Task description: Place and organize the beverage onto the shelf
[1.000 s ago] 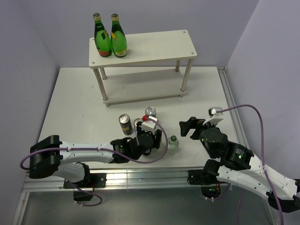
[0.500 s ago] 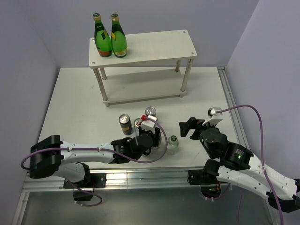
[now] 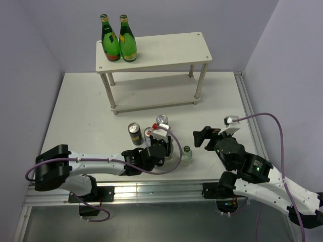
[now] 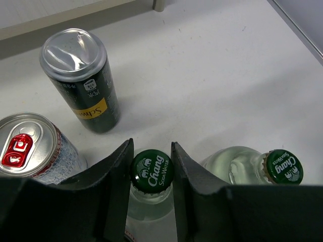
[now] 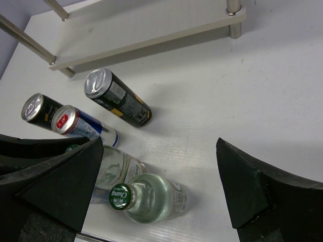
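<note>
Left hand [image 4: 151, 147] straddles the green cap of a clear bottle [image 4: 152, 170] standing on the table [image 4: 227, 75]. Its fingers lie close beside the cap, but contact cannot be told. Right hand [image 5: 159, 142] is spread wide and holds nothing. A second bottle [image 4: 237, 166], a black can [image 4: 83, 85] and a silver can [image 4: 30, 151] stand near, in front of the shelf [image 3: 151, 50].

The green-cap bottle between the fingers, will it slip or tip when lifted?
Maybe slippery: the green-capped bottle looks smooth and clear, and the left gripper pinches only its cap. It looks full, so probably heavy for its size. Being tall, it could tip.
</note>
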Controlling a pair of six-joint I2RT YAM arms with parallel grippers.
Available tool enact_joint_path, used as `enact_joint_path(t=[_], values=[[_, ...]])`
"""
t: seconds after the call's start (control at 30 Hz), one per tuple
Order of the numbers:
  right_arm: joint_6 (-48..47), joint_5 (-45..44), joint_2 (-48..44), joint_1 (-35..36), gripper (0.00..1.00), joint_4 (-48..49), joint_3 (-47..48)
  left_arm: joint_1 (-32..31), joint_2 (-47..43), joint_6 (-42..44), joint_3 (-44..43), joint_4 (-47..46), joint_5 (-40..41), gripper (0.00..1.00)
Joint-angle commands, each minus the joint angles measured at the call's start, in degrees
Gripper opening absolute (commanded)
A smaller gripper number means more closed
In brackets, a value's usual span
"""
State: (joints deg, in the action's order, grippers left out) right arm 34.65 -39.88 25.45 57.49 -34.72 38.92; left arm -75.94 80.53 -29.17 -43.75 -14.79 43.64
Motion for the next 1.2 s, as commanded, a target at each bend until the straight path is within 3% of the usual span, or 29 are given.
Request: enact_joint_path(t=[0.0,0.87,1.17], values=[[0.2,-1.7,-0.6,0.4,1.0,1.5,-0.5,-0.3,1.5,-0.2,-2.0,2.0,0.3,0.0],[-0.1,-1.7,-1.9,0.4,1.0,2.6,-1.6,-0.4,-2.0,6.6,-20.8,13.8,2.3,0.0],[-0.2,-1.7,-2.2,0.4,1.0,2.5,-1.6,2.2,-4.7,17.1,-30.9,13.1,5.0,0.0]])
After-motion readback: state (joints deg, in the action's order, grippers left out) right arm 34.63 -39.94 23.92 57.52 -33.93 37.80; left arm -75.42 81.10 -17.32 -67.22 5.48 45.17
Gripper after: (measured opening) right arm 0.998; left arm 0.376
